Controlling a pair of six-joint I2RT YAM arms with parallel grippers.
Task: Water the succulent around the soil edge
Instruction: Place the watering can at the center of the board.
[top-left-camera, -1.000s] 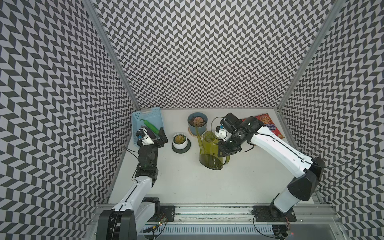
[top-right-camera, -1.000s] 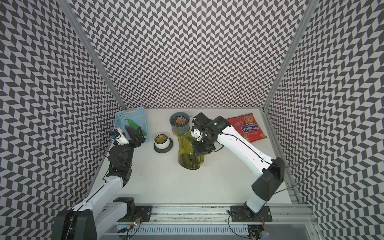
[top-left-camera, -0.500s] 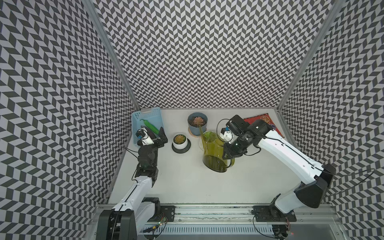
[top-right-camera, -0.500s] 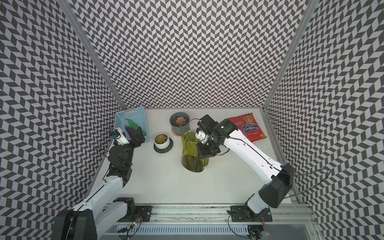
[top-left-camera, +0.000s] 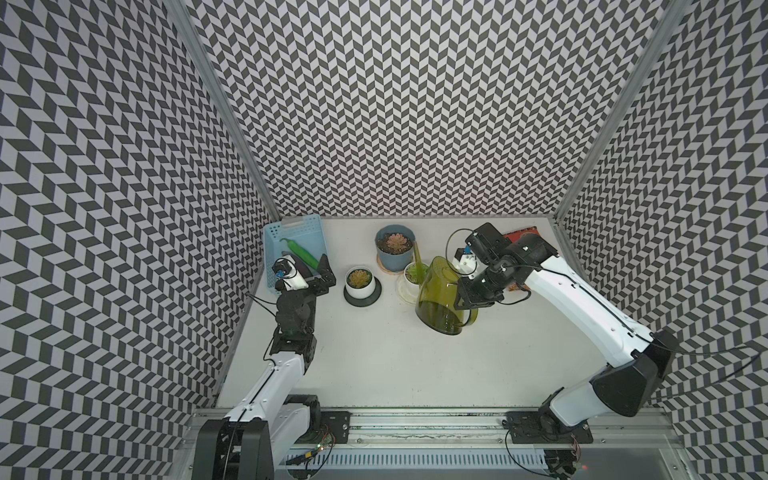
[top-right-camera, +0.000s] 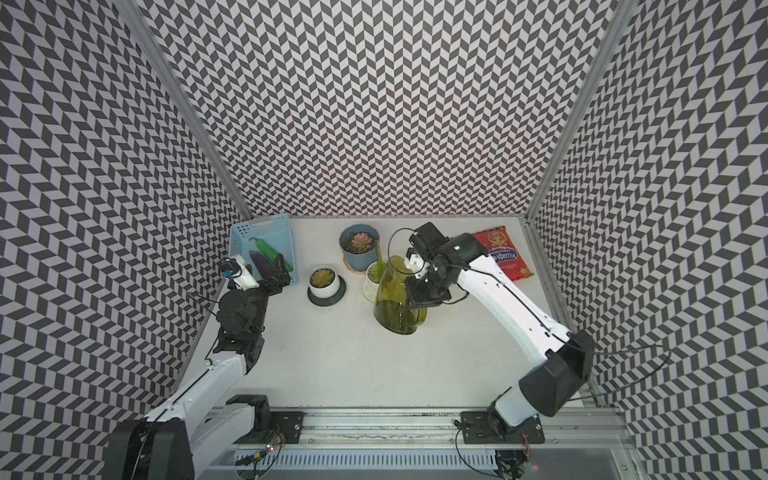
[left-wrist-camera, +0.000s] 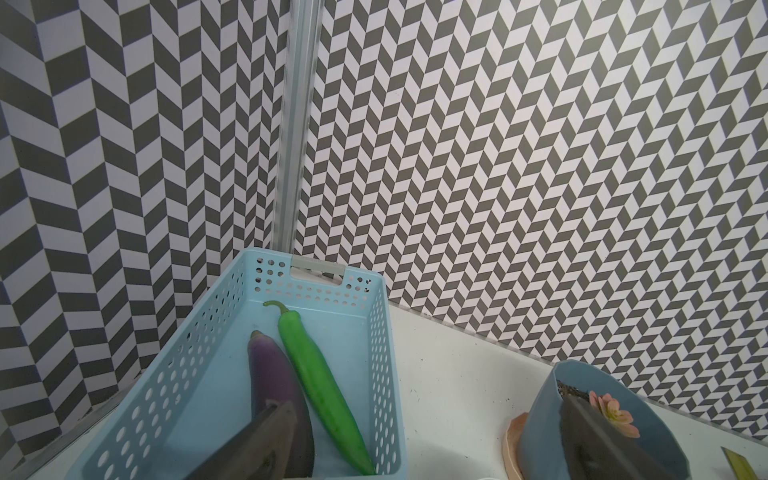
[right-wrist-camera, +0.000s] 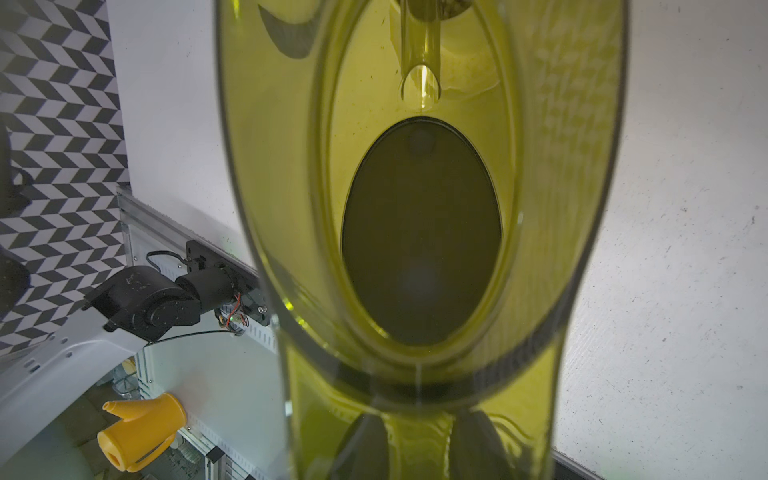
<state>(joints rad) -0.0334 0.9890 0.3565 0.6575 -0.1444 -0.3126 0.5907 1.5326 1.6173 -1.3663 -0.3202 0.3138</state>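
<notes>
My right gripper (top-left-camera: 466, 298) (top-right-camera: 416, 297) (right-wrist-camera: 419, 453) is shut on the handle of a translucent green watering can (top-left-camera: 440, 297) (top-right-camera: 395, 299) (right-wrist-camera: 419, 232) at mid table. Its thin spout (top-left-camera: 417, 259) (top-right-camera: 379, 253) reaches over a small white pot (top-left-camera: 411, 274) (top-right-camera: 373, 274) holding a green plant. Behind that pot stands a blue pot (top-left-camera: 395, 257) (top-right-camera: 357, 259) (left-wrist-camera: 540, 419) with a pink succulent (top-left-camera: 395, 242) (left-wrist-camera: 613, 411). To the left, a white pot (top-left-camera: 361, 286) (top-right-camera: 323, 286) on a dark saucer holds a green-orange succulent. My left gripper (top-left-camera: 323, 274) (top-right-camera: 279, 270) (left-wrist-camera: 428, 457) is open and empty beside the basket.
A light blue basket (top-left-camera: 307, 230) (top-right-camera: 278, 226) (left-wrist-camera: 374, 332) in the back left corner holds a green pepper (left-wrist-camera: 320, 382) and a purple eggplant (left-wrist-camera: 270, 374). A red snack packet (top-right-camera: 505, 257) lies at the back right, behind my right arm. Patterned walls enclose three sides.
My right arm has carried the watering can to the right, uncovering the small white pot. The left arm has not moved.
</notes>
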